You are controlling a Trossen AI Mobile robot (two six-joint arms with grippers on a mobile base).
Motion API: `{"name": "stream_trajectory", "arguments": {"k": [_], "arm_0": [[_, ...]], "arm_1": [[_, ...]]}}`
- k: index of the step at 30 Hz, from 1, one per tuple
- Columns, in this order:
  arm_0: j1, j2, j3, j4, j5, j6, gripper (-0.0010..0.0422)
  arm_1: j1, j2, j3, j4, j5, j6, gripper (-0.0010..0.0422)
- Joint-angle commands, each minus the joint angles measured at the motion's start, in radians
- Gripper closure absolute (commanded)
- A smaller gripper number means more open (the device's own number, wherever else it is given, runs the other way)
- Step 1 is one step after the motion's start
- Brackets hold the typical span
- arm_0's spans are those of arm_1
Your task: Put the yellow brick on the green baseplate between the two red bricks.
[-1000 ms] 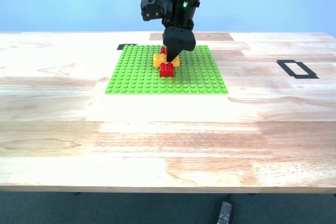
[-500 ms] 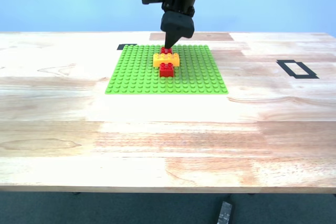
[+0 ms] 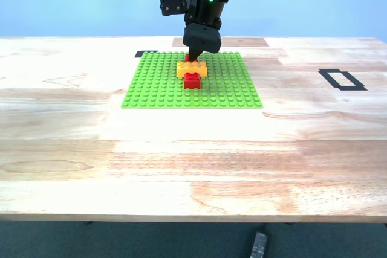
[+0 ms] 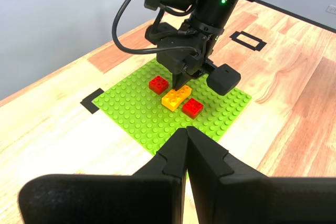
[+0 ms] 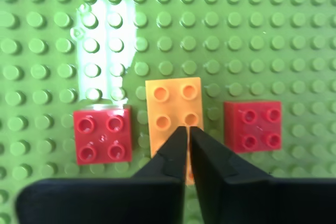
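**Yellow brick sat between two reds**

Green baseplate [image 3: 192,81] carried the yellow brick [image 3: 191,69]; my second gripper [image 3: 195,56] hid most of the far red brick [image 3: 188,58], the near red brick [image 3: 192,80] showing whole.

First wrist view: my first gripper [image 4: 186,136] hung well off, fingers together, empty.

Second wrist view: closed fingers [image 5: 173,156] covered one brick end.
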Motion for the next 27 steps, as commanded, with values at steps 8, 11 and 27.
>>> {"name": "stream_trajectory", "arguments": {"k": [8, 11, 27], "arm_0": [[0.000, 0.000, 0.000, -0.003, -0.001, 0.000, 0.0413], [0.000, 0.000, 0.000, -0.006, -0.001, 0.000, 0.0412], [0.000, 0.000, 0.000, -0.007, 0.000, 0.001, 0.0412]], "arm_1": [[0.001, 0.056, -0.002, 0.018, 0.000, 0.016, 0.0406], [0.000, 0.066, -0.004, 0.019, 0.001, 0.014, 0.0406], [-0.001, 0.057, -0.028, 0.026, -0.001, 0.010, 0.0406]]}}
